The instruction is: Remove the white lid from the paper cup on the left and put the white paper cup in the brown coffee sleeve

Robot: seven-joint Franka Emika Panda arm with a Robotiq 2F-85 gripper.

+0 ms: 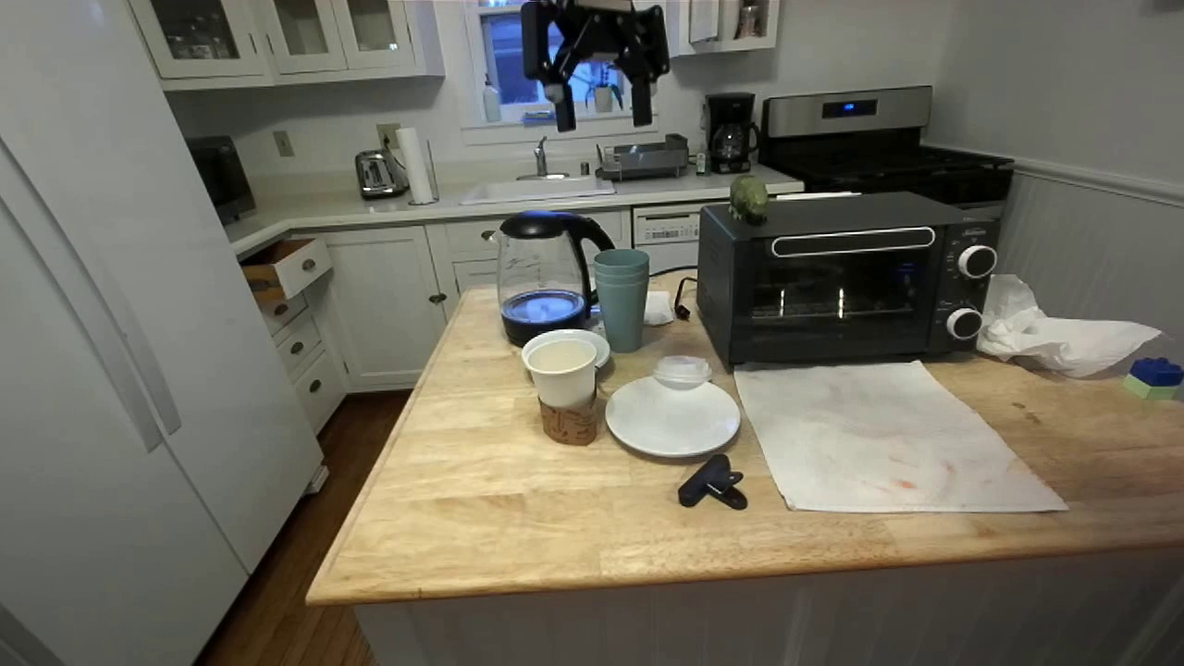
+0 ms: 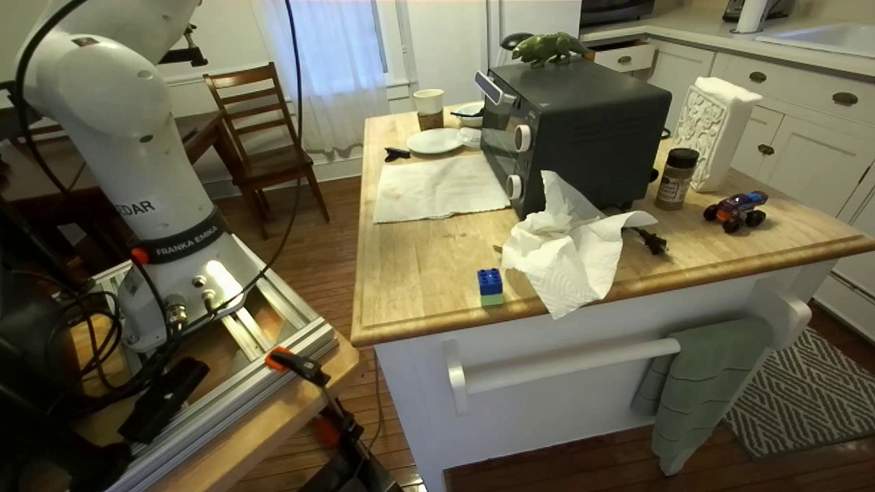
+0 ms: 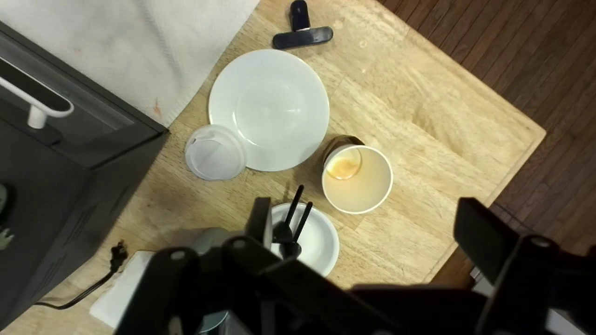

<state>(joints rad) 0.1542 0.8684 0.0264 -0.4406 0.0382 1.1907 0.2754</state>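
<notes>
Looks done or close to it: the white lid [image 1: 683, 372] is off and the white paper cup [image 1: 564, 387] stands left of the white plate [image 1: 672, 425] in an exterior view, brown coffee sleeve [image 1: 569, 425] around its lower part. Lid overlaps the plate's far edge. Hand [image 1: 604, 122] is well above the tabletop [image 1: 481, 527], jaws wide apart, nothing between them.

What could bite:
- Seating. Can't tell if the cup is snug or just perched in the sleeve. An off-centre push down could tip it or buckle the paper wall.
- Orange-brown patch [image 3: 345, 165] inside the cup: residue or liquid, can't tell. If liquid, a tip means a spill.
- Tight spacing. Sleeve is just beside the plate, so a jaw coming down on the right side could catch the plate's rim and shove the cup.
- White bowl [image 3: 328, 242] is near the cup, on its far side. Black spoons [image 3: 303, 221] poke their handles out toward the near side; a low sweep could snag them.
- Lid: can't tell how firmly it sits. Bump the plate, it may slide off.
</notes>
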